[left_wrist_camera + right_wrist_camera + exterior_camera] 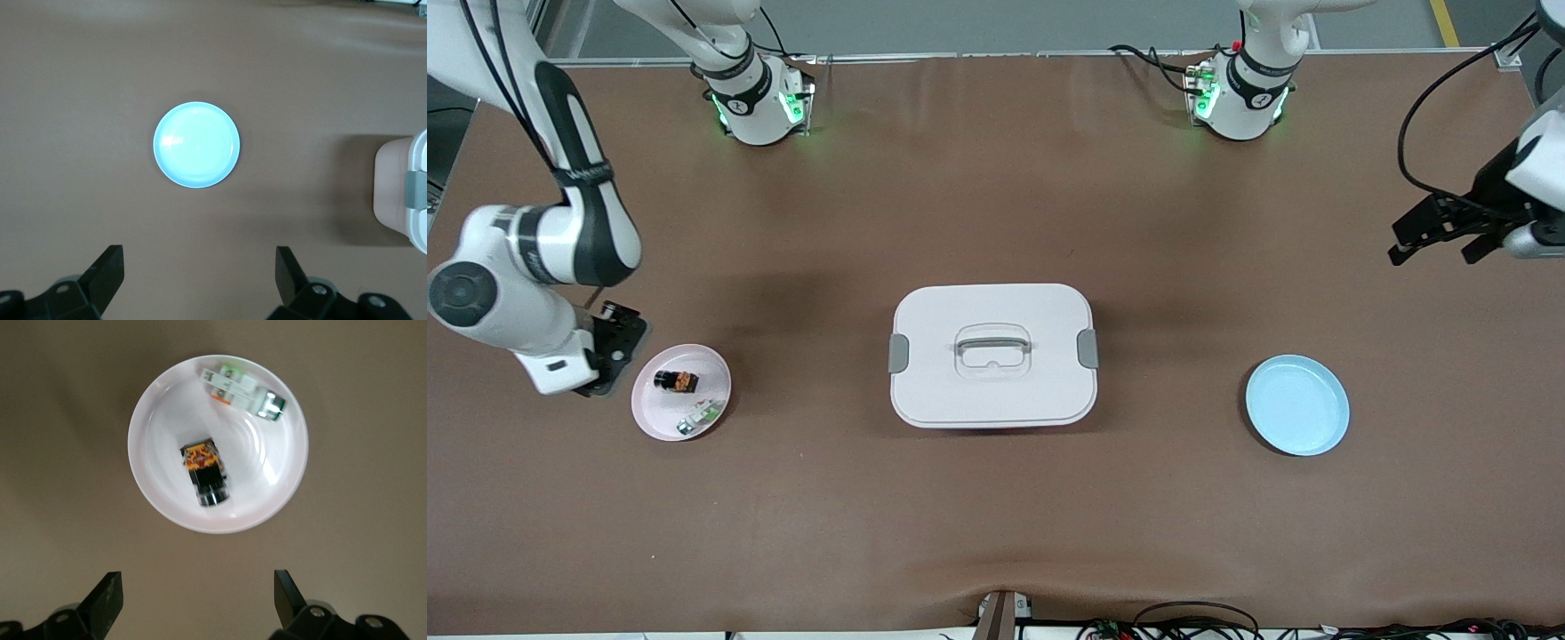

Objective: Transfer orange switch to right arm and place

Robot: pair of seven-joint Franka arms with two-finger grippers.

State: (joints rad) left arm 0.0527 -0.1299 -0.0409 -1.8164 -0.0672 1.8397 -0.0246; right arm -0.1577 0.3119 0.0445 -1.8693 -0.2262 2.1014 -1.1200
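The orange switch (677, 380) (207, 472), a tiny black part with orange marks, lies loose in a pink plate (640, 400) (143, 453) toward the right arm's end of the table. My right gripper (615, 342) (198, 587) hangs open over the bare table just beside that plate, with nothing between its fingers. My left gripper (1436, 249) (199, 263) is open and empty too, up in the air over the left arm's end of the table, apart from everything.
Small white-and-green parts (698, 416) (240, 390) share the pink plate with the switch. A white lidded box (992, 356) (400, 193) with a handle stands mid-table. A light blue plate (1298, 404) (196, 144) lies toward the left arm's end.
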